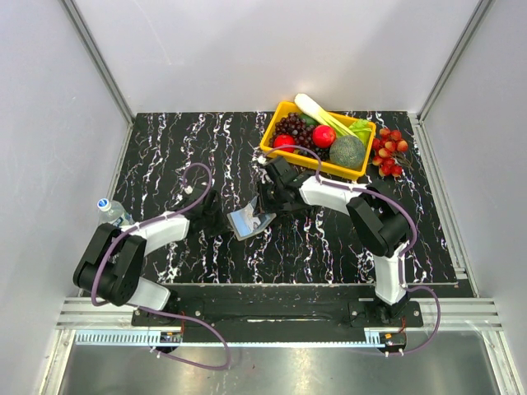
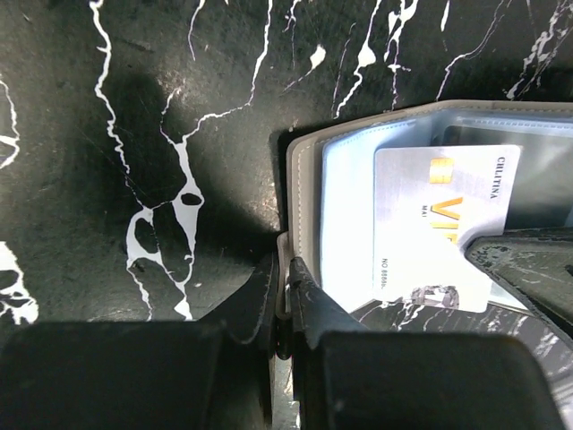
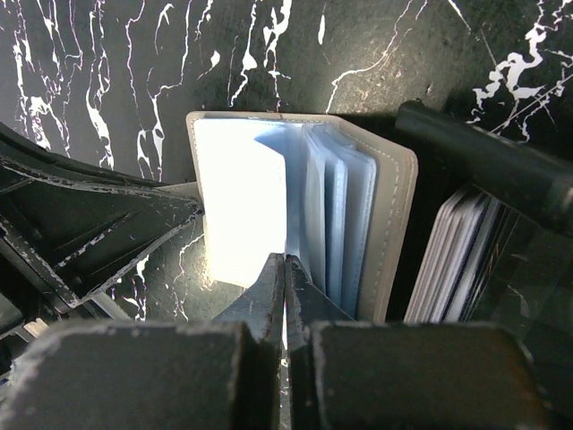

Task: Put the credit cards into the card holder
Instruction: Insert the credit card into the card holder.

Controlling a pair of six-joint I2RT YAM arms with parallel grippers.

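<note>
The card holder lies open between both grippers: a grey stitched cover with clear bluish sleeves. My left gripper is shut on the edge of the cover. One sleeve holds a white credit card with gold lettering. My right gripper is shut, its tips pinching a thin clear sleeve at the fold, with more sleeves fanned upright to its right. A stack of credit cards stands on edge just right of the holder, beside a black tray wall.
A yellow basket of fruit and vegetables sits at the back, with red grapes to its right. A water bottle stands by the left arm. White walls close in the black marbled table.
</note>
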